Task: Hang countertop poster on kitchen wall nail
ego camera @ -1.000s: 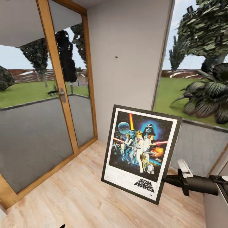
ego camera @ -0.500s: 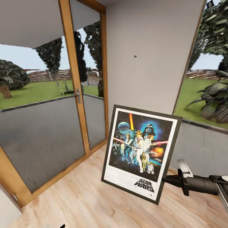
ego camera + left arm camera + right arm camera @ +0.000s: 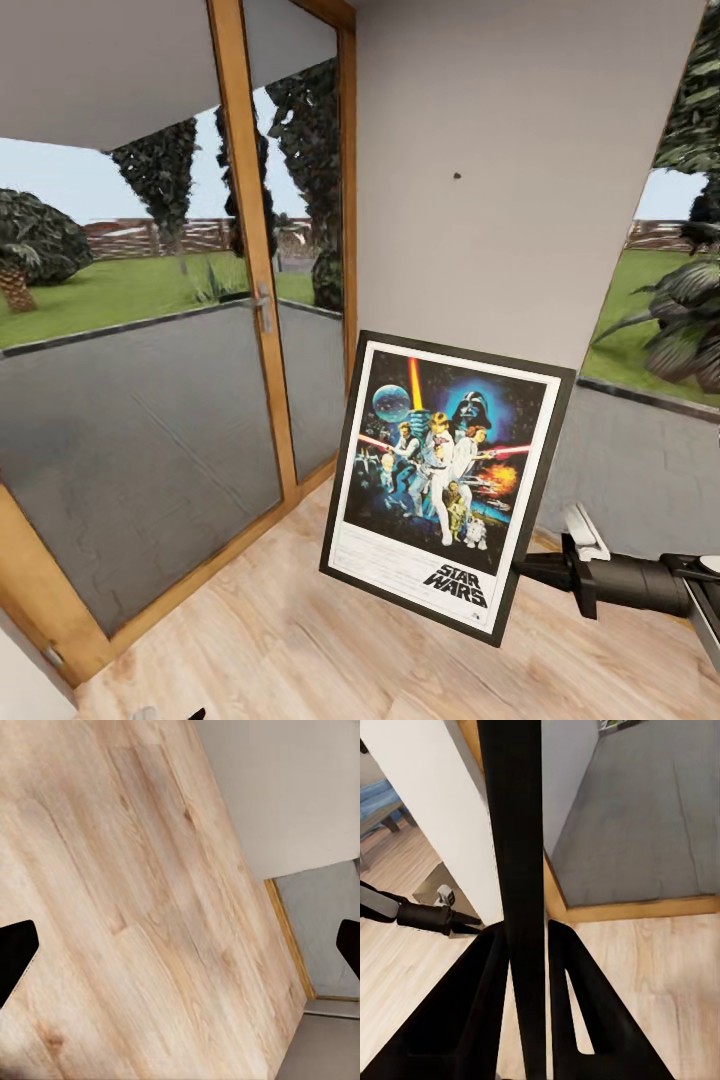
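Holding the black-framed upright Star Wars poster [image 3: 447, 486] by its lower right edge, your right gripper [image 3: 540, 568] has its dark fingers [image 3: 562, 967] pinched narrow on either side of the frame's thin edge, as the right wrist view shows. The poster hangs in mid-air at the lower centre of the head view, above the pale wooden plank floor [image 3: 250, 630], its printed face toward the camera. Judge it as a stiff, flat, fairly light panel with a smooth frame that could pivot or slip in an off-centre edge pinch, so treat the grip as fragile against twisting. Its long axis runs top to bottom, leaning a little clockwise, with the top edge up and the "STAR WARS" logo at the bottom. A tiny dark wall nail [image 3: 457, 176] sits on the plain light-grey wall [image 3: 520, 120] in the upper centre, well above the poster's top edge. Your left gripper [image 3: 180, 949] is spread wide and empty over the floor.
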`<state>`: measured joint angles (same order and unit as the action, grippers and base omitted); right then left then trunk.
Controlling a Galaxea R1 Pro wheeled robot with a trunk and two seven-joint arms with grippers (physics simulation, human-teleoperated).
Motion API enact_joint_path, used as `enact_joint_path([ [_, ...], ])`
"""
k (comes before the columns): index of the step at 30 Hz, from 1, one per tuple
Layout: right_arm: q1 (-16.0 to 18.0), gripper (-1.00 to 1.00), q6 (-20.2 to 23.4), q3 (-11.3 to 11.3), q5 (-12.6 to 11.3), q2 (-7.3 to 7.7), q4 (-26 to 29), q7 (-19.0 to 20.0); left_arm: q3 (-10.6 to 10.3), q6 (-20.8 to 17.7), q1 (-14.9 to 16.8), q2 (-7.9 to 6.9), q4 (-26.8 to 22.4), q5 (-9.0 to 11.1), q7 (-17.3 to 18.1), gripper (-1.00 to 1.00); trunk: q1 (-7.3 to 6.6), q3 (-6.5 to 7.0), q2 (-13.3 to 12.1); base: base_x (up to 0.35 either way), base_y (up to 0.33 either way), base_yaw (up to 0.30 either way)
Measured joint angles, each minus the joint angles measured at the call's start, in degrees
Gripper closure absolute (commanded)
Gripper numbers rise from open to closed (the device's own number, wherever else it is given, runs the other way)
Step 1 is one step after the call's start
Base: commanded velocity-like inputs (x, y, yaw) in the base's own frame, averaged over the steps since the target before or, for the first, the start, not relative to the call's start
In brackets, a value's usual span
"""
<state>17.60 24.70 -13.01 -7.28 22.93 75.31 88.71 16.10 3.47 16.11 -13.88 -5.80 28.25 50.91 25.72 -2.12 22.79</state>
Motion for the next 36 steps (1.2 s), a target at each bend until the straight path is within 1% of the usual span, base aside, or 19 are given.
enact_joint_path([
  [13, 0.0, 1.0, 0.0, 0.0, 0.0, 0.0, 0.0, 0.0, 0.0, 0.0, 0.0, -0.01, 0.0, 0.0, 0.0, -1.0, 0.0, 0.47, 0.0, 0.214, 0.3, -0.215],
  [26, 0.0, 1.0, 0.0, 0.0, 0.0, 0.0, 0.0, 0.1, -0.1, 0.0, 0.0, -0.02, 0.0, 0.0, 0.0, -1.0, 0.0, 0.58, 0.0, 0.208, 0.303, -0.037],
  [36, 0.0, 1.0, 0.2, 0.0, 0.0, 0.01, 0.0, 0.1, -0.3, 0.0, 0.0, -0.01, 0.0, 0.0, 0.0, -1.0, 0.0, 0.89, 0.0, 0.23, 0.285, -0.212],
])
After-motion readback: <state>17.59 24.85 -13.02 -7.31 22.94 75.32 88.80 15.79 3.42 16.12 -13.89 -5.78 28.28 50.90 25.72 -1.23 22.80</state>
